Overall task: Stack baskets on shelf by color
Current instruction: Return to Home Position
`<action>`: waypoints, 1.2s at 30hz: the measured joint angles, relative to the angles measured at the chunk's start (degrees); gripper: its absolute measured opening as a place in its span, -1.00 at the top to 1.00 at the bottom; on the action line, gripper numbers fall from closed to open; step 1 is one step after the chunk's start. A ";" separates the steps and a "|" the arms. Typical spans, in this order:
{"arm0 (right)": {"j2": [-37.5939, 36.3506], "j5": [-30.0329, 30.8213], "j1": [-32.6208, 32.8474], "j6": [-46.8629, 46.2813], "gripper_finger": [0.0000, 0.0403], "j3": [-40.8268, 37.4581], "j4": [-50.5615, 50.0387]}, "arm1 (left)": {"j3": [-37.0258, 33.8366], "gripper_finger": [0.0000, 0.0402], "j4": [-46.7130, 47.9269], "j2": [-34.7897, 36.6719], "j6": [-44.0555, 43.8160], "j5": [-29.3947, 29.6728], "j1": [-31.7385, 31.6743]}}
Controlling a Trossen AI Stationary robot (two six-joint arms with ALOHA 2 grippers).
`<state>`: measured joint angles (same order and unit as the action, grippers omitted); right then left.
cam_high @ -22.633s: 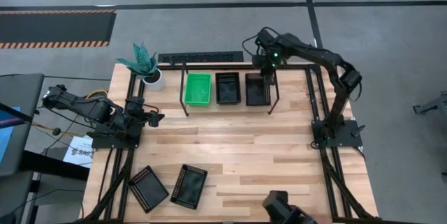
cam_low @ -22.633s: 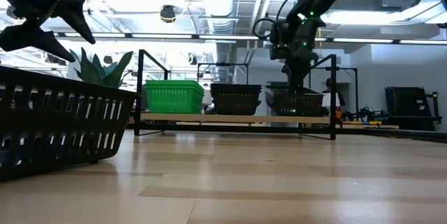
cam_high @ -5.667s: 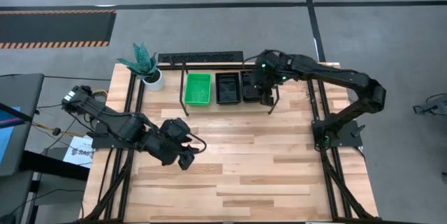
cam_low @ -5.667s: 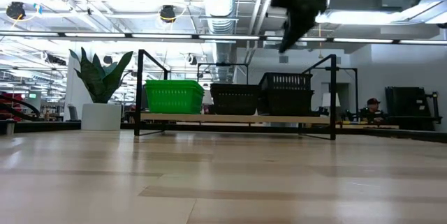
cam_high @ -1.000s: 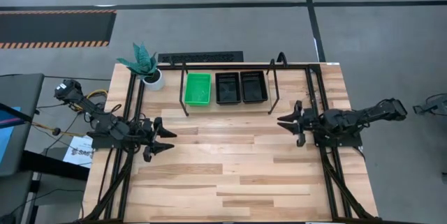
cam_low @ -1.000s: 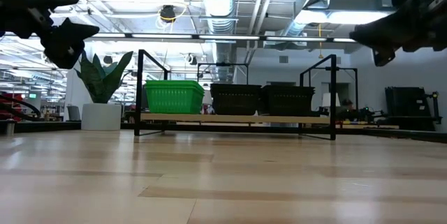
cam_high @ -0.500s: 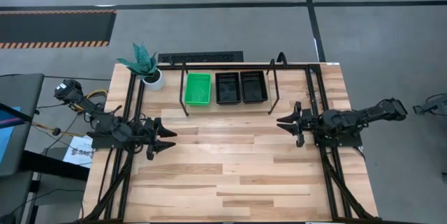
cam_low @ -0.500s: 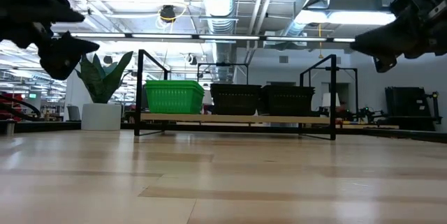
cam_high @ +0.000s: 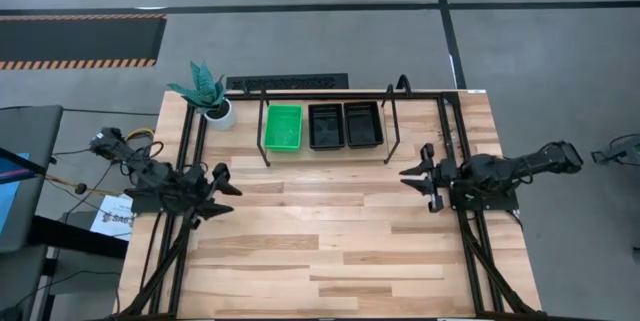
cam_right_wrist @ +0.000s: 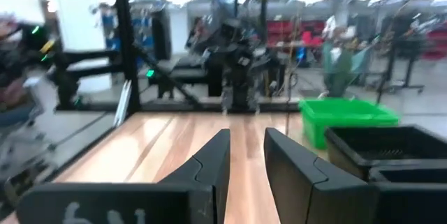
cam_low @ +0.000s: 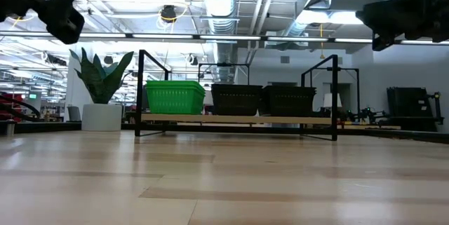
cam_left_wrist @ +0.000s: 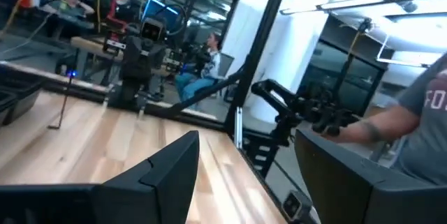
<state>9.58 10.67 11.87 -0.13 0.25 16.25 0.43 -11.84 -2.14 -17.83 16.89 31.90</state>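
The shelf point(cam_low: 235, 118) holds plastic mesh stacks: green baskets point(cam_low: 174, 97) beside black baskets point(cam_low: 263, 99). Left end effector point(cam_high: 225, 183) and right end effector point(cam_high: 415, 176), well off it, both spread.

Bright green basket point(cam_high: 283, 126), black baskets point(cam_high: 327, 126), black-framed shelf point(cam_low: 235, 118) with light wood board.

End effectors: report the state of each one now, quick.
Left end effector: open, holding nothing.
Right end effector: open, holding nothing.
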 joint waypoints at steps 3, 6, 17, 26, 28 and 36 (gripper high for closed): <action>-0.02 -1.75 -1.03 -0.03 0.44 0.00 -2.93 | 0.01 -0.13 4.88 1.99 -0.40 0.88 -0.40; -0.07 -1.82 -2.26 -0.75 0.44 0.00 -6.41 | -0.07 -0.13 7.28 1.92 -2.07 0.18 -0.44; -1.38 -2.00 -7.26 -1.04 0.44 0.00 -13.12 | -0.07 -0.13 7.22 1.91 2.50 2.56 -0.56; -1.40 -1.85 -7.76 -3.43 0.44 0.00 -13.23 | -0.07 -0.13 7.20 1.83 4.13 3.26 -0.56; -1.42 -1.82 -7.38 -4.28 0.44 0.00 -13.21 | -0.07 -0.13 7.22 1.81 4.07 3.28 -0.56; -1.40 -1.80 -7.29 -4.41 0.44 0.00 -13.23 | -0.07 -0.13 7.22 1.82 4.00 3.26 -0.56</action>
<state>8.19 8.86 4.58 -4.54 0.25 3.03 0.36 -4.62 -0.33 -13.82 20.14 31.33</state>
